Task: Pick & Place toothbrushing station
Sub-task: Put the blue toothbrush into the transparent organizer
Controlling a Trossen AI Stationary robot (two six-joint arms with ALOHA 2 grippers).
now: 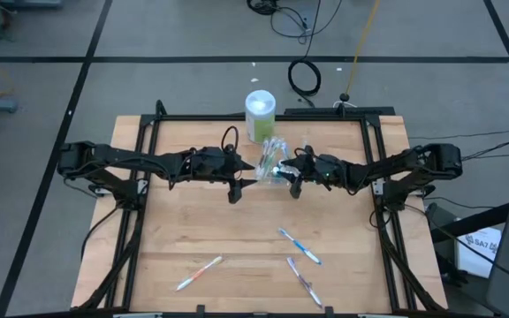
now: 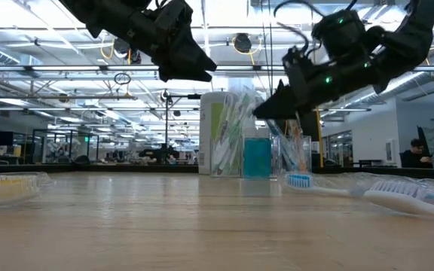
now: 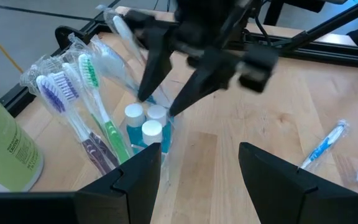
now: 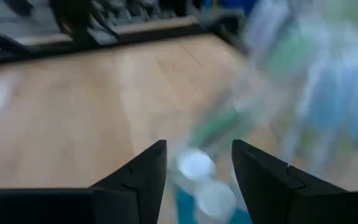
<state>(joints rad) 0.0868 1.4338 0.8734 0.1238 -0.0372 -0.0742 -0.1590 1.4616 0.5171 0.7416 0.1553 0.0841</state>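
Note:
A clear plastic holder [image 1: 273, 157] stands upright on the table at far middle. It holds several wrapped toothbrushes [image 3: 79, 106] and three teal tubes with white caps [image 3: 146, 124]. It also shows in the low view [image 2: 241, 128]. My right gripper [image 3: 158, 104] is open, with its fingertips just over the tube caps [image 4: 196, 165]. My left gripper [image 3: 201, 155] is open and empty, close to the holder on its left side [image 1: 251, 170]. Three loose toothbrushes [image 1: 300, 246] lie flat on the near part of the table. My right gripper comes slanting down from the table's right side to the holder's open top [image 3: 166, 115]. Its fingertips [image 3: 145, 93] stand by the tube caps. Whether they touch the holder or a tube, I cannot tell.
A pale green canister with a white lid [image 1: 260, 115] stands right behind the holder at the far edge. Other loose toothbrushes lie at near left [image 1: 199, 272] and near right [image 1: 304, 281]. A dark frame [image 1: 148, 132] rims the wooden table.

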